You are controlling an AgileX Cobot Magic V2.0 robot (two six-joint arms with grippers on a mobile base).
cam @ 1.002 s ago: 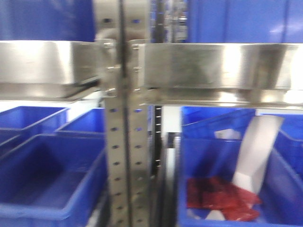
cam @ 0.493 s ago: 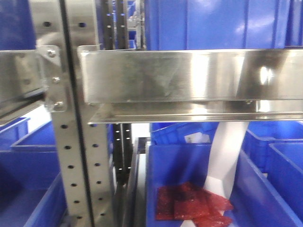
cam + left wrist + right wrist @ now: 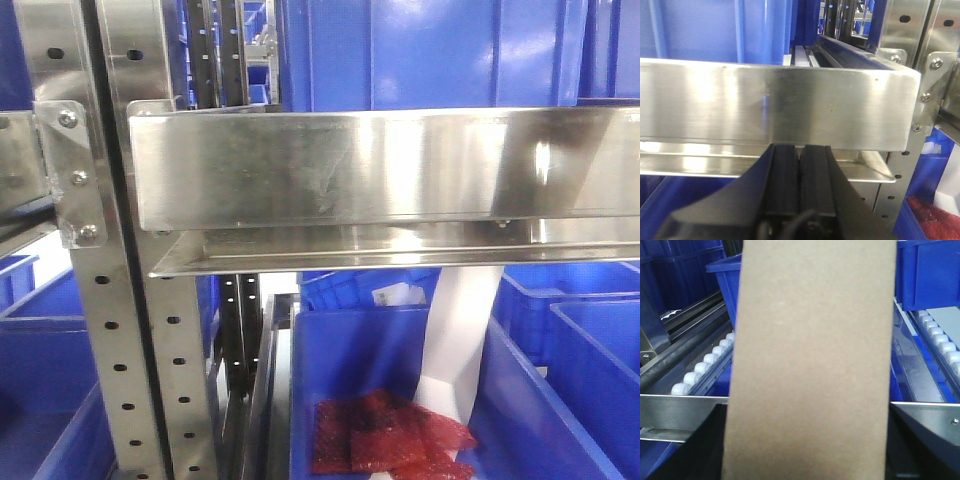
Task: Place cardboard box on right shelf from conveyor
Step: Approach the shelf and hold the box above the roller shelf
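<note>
Plain tan tall cardboard box (image 3: 812, 360) fills the middle of my right wrist view, right jaws clamping its lower flanks. Looks light, stiff and slick-faced, I reckon. Left jaws pinched together, empty.

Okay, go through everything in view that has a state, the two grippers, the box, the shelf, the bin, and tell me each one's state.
cardboard box: upright, held in the right gripper.
right gripper: shut on the cardboard box.
left gripper: shut, holding nothing.
right shelf: cardboard box not yet on it.
blue bin: open-topped, holding red packets.
</note>
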